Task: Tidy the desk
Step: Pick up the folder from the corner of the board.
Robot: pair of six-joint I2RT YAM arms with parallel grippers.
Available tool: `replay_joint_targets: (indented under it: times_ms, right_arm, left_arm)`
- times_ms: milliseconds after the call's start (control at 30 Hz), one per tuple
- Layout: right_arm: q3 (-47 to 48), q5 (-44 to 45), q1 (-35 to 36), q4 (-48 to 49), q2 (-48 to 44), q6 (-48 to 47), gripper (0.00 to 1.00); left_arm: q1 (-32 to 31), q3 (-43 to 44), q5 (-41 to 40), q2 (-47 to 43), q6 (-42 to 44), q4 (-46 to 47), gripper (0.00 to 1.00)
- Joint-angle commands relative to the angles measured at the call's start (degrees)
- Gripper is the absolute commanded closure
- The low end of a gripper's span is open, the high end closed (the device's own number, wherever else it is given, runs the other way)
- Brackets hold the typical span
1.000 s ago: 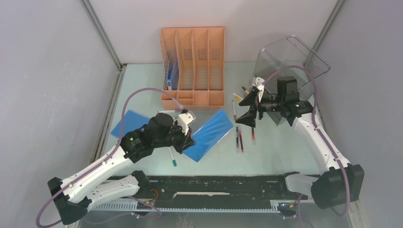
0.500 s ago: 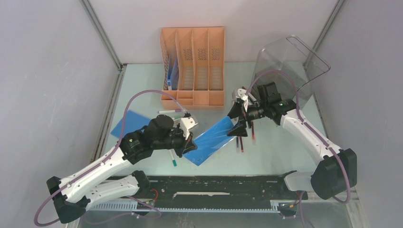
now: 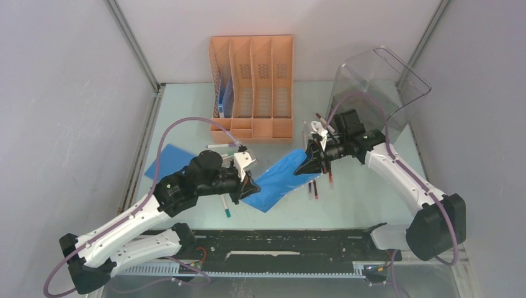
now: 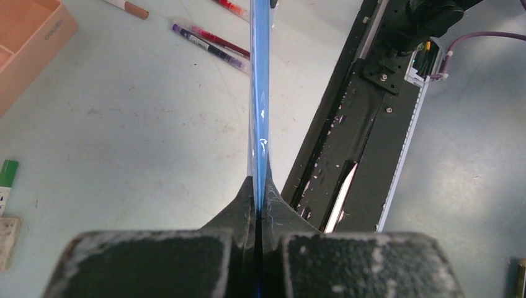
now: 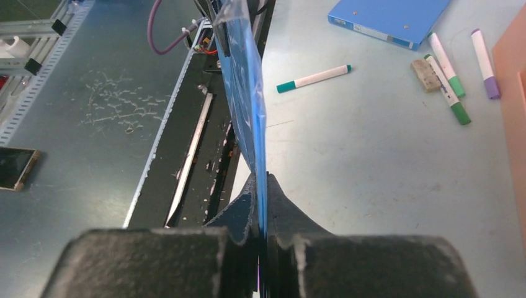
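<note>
mid-frame, the left gripper (image 3: 249,185) is closed on the blue folder (image 3: 279,180) at its lower left end, the right gripper (image 3: 308,165) on its upper right end.

Orange rack (image 3: 251,87), clear bin (image 3: 375,77) — blue folder (image 3: 277,180); pens (image 4: 208,46)

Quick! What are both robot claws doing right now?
Left gripper: closed on the blue folder.
Right gripper: closed on the blue folder too.
</note>
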Motion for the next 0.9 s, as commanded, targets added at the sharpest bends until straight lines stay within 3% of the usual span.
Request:
replay_joint_targets:
  times_ms: [0,67,100,233,367,600,867]
  right_arm:
    - [2.08,-1.52,0.73,3.16,-0.79,3.93,1.0]
    - [2.06,-1.19,0.6,4.34,-1.03,6.11,1.0]
    - [2.1,-1.18,0.38,4.99,-1.25,7.5,1.0]
    - [2.05,-4.06,-2.01,8.68,-2.04,13.83,1.0]
    - [2.09,-8.67,-5.39,11.63,-3.16,18.73,1.0]
    - [1.97,-13.89,-9.25,17.2,-4.74,27.41,1.0]
    - [2.01,-15.16,-9.82,18.31,-5.5,29.07,1.0]
  left_arm:
    - [-0.16,-0.7,-0.75,-1.06,-0.68,5.57,1.0]
    - [-0.16,-2.1,-2.64,-2.24,-1.16,7.36,0.98]
    - [-0.08,-2.98,-3.78,-3.12,-1.64,8.63,0.92]
    - [0.17,-9.44,-9.67,-8.87,-5.49,16.05,0.38]
    - [1.13,-18.0,-13.89,-18.12,-11.35,25.38,0.05]
    - [5.89,-31.94,-8.53,-30.44,-19.39,40.68,0.0]
    - [6.36,-40.72,-2.49,-26.19,-22.67,59.77,0.0]
